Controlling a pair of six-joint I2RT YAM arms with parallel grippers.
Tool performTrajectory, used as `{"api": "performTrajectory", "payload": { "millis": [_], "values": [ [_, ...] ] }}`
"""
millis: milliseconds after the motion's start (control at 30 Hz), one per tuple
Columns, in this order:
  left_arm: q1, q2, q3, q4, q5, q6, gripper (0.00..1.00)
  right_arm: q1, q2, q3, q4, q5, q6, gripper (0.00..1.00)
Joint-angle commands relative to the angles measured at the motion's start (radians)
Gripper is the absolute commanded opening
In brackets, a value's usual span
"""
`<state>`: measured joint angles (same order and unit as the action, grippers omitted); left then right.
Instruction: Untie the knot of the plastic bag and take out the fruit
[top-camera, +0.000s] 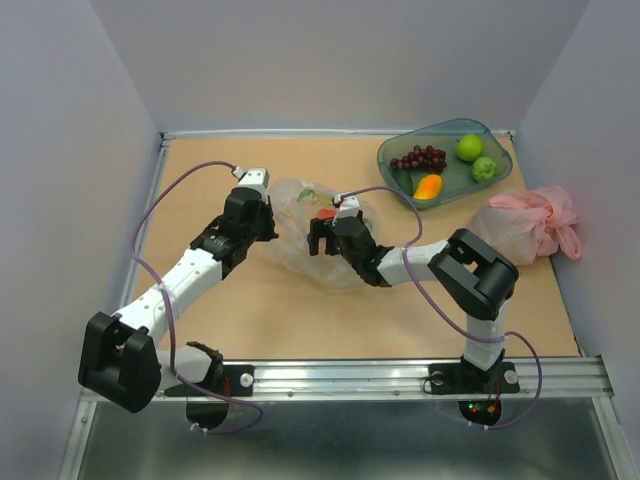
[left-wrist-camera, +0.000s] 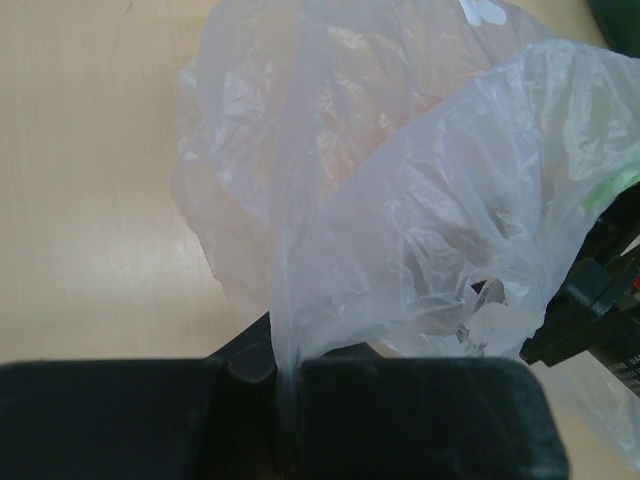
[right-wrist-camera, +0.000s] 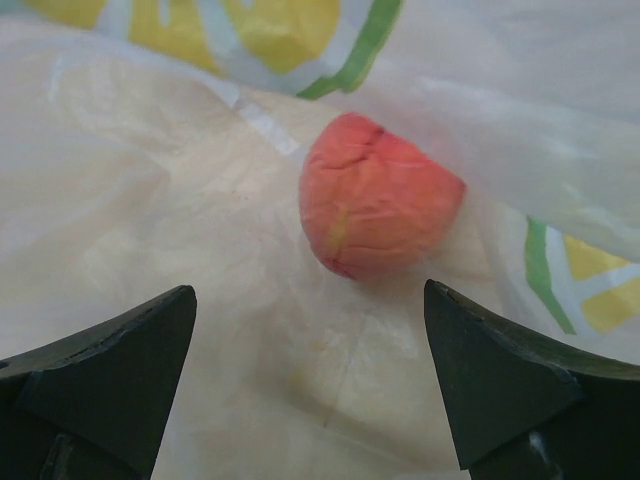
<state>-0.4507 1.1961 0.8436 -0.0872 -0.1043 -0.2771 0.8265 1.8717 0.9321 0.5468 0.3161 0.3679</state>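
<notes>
The transparent plastic bag lies crumpled mid-table between both arms. My left gripper is shut on a pinched strip of the plastic bag, which rises from between its fingers. Inside the bag's opening my right gripper stands open, its fingertips apart on the bag film. A small orange-red fruit lies on the film just ahead of them, untouched, and it shows as a red spot from above. A grape bunch, two green fruits and a mango-like one lie in the teal tray.
A pink plastic bag sits at the right edge of the table, below the tray. White walls close in the table on three sides. The right arm's elbow rises near the pink bag.
</notes>
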Motion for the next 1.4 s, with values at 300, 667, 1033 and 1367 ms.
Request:
{"api": "performTrajectory", "payload": {
  "millis": [300, 667, 1033, 1367],
  "values": [
    [-0.003, 0.097, 0.046, -0.059, 0.011, 0.01, 0.0, 0.002, 0.133, 0.066, 0.156, 0.363, 0.121, 1.0],
    [-0.003, 0.118, 0.048, -0.06, 0.028, 0.012, 0.0, 0.0, 0.19, 0.115, 0.248, 0.29, 0.072, 1.0],
    [-0.003, 0.129, 0.058, -0.082, -0.023, 0.007, 0.0, 0.002, 0.115, 0.059, 0.271, 0.223, 0.025, 0.19],
    [0.015, 0.106, 0.069, -0.103, -0.129, -0.007, 0.0, 0.0, -0.235, -0.098, 0.053, -0.227, -0.129, 0.0]
  ]
}}
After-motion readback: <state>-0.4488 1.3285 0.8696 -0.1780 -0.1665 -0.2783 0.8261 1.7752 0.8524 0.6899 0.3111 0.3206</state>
